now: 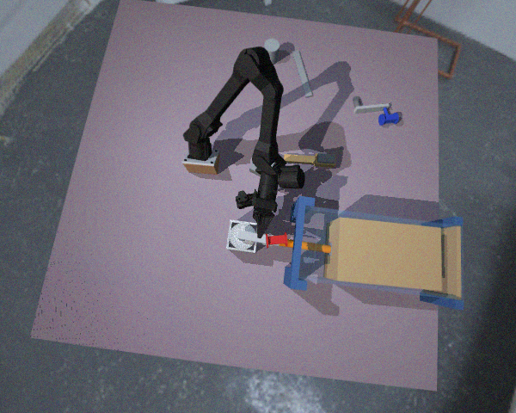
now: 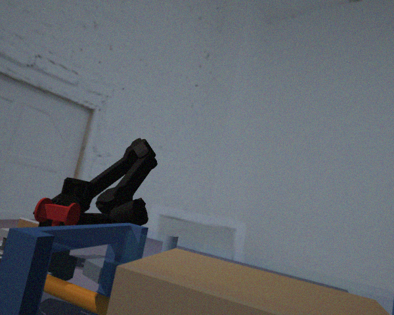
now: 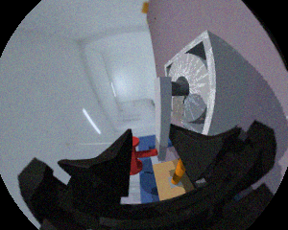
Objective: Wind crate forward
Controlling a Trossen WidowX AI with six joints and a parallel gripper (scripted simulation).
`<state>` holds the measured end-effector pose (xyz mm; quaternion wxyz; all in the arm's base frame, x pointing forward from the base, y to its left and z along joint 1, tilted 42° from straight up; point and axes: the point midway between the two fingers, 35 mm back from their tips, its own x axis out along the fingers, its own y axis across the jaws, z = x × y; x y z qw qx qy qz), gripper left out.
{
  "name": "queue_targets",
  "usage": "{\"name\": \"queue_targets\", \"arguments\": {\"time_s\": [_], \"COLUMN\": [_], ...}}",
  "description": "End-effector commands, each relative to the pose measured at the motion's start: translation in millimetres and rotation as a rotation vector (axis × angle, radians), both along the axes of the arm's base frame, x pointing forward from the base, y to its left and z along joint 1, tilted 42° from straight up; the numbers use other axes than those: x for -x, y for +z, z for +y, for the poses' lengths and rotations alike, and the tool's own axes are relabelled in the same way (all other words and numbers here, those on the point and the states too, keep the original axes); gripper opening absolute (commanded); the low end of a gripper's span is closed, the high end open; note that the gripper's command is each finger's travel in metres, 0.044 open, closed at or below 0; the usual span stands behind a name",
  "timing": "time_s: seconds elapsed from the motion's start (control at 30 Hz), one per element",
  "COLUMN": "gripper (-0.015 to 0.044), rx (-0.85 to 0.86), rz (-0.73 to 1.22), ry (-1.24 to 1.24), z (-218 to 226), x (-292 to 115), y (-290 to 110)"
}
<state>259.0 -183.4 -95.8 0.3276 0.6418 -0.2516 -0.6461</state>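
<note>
Tan crate (image 1: 384,253) sits flat inside the clear-panelled guard cubby (image 1: 383,213) at the right of the mauve table (image 1: 129,231), its front short of the blue steel frame (image 1: 295,249) at the rack's mouth, with a visible gap between them. An orange strap (image 1: 315,246) runs from the crate's front through the frame toward the white hand winch (image 1: 240,235), which stands just beside the frame on the side away from the crate. The winch handle is seated on the winch: its grey crank arm (image 3: 165,111) rises from the drum, and its red grip (image 1: 277,240) points toward the frame, seen in the exterior view above the frame's top bar. The black arm reaches down over the winch, and its hand (image 1: 261,229) stands about half open, one finger on each side of the crank arm; the wrist view shows the bar between the fingertips without a firm pinch. Farther off on the table lie a wooden-handled tool (image 1: 309,158), a blue-knobbed crank (image 1: 388,116), a grey bar (image 1: 304,73) and a grey cylinder (image 1: 272,45).
</note>
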Motion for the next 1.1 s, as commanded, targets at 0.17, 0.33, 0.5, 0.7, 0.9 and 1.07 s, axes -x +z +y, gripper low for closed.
{"name": "queue_targets", "arguments": {"time_s": [0.17,0.33,0.5,0.7,0.9,1.07], "gripper": [0.024,0.024,0.024,0.024,0.024,0.024], "rx": [-0.01,-0.01,-0.01,-0.01,-0.01,0.001], "rz": [-0.01,-0.01,-0.01,-0.01,-0.01,0.0], "ry": [0.0,0.0,0.0,0.0,0.0,0.0], "z": [1.9,1.9,1.9,1.9,1.9,-5.4], "x": [-1.0,-1.0,-1.0,-1.0,-1.0,-0.3], "y": [-1.8,-1.8,-1.8,-1.8,-1.8,6.1]}}
